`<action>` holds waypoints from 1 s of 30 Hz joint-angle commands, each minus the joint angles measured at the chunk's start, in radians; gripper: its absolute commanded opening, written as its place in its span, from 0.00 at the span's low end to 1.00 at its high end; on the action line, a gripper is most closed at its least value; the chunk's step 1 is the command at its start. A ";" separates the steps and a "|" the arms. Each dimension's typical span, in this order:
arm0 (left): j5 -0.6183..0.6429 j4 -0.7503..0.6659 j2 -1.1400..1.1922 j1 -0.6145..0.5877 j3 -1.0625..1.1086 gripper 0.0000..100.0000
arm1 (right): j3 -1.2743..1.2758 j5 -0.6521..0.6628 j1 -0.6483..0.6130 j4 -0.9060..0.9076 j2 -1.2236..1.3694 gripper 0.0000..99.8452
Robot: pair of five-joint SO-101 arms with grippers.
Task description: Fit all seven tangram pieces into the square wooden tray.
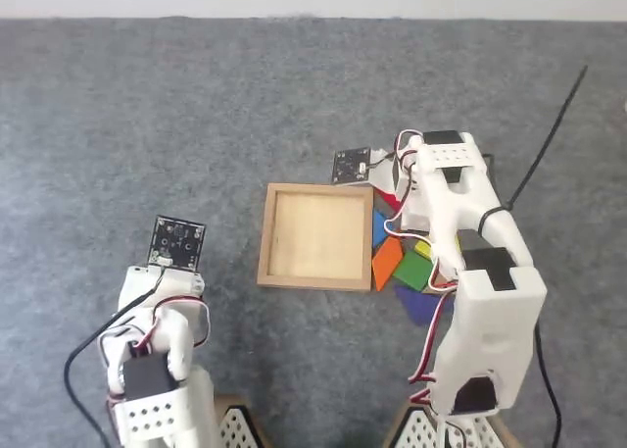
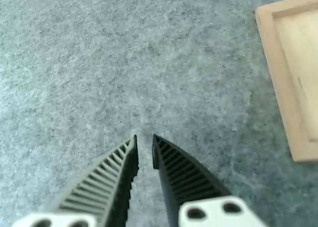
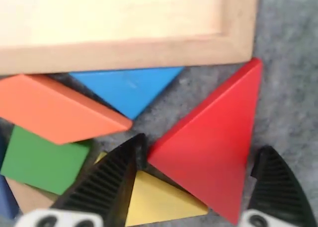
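The grey carpeted table [image 1: 147,105] lay under everything, and we placed all else by the square wooden tray [image 1: 265,234] near its middle. The right arm [image 1: 485,272] stood bent over the ground just beside the tray's right edge, we judged because every loose piece was heaped there. Its right gripper [image 3: 203,145] hung low with the jaws spread wide, one on each side of the red triangle, not pinching it; that looked to us like a stance for a first pick. The left arm [image 1: 157,360] sat well apart from the tray on the opposite side. Its left gripper [image 2: 145,136] pointed at bare carpet, the jaws drawn almost together with a mere slit between and nothing in them, so we took it to be waiting.

The tray held nothing; its pale floor was bare from rim to rim, so we judged the fitting not yet begun.

The red triangle [image 3: 213,137] lay near the tray's corner, one tip close to the rim. The orange parallelogram [image 3: 54,108] lay along that same rim, the blue triangle [image 3: 126,85] beside it with its long edge to the rim. Farther from the tray were the green square [image 3: 42,160] and the yellow triangle [image 3: 159,199].
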 commanded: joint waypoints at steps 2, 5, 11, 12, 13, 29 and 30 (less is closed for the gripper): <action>-0.015 -0.034 -0.011 0.006 -0.010 0.06 | -0.043 0.021 0.031 0.004 0.004 0.34; -0.015 -0.034 -0.011 0.006 -0.010 0.06 | -0.043 0.021 0.027 0.012 -0.002 0.24; -0.015 -0.034 -0.011 0.006 -0.010 0.06 | -0.043 0.020 0.018 0.012 -0.005 0.12; -0.015 -0.034 -0.011 0.006 -0.008 0.06 | -0.043 0.018 0.018 0.013 -0.007 0.12; -0.015 -0.034 -0.011 0.006 -0.008 0.06 | -0.043 0.017 0.018 0.013 -0.007 0.12; -0.017 -0.034 -0.011 0.006 -0.008 0.06 | -0.041 0.092 -0.074 0.272 -0.335 0.12; -0.017 -0.034 -0.011 0.006 -0.008 0.06 | -0.041 0.092 -0.102 0.280 -0.355 0.12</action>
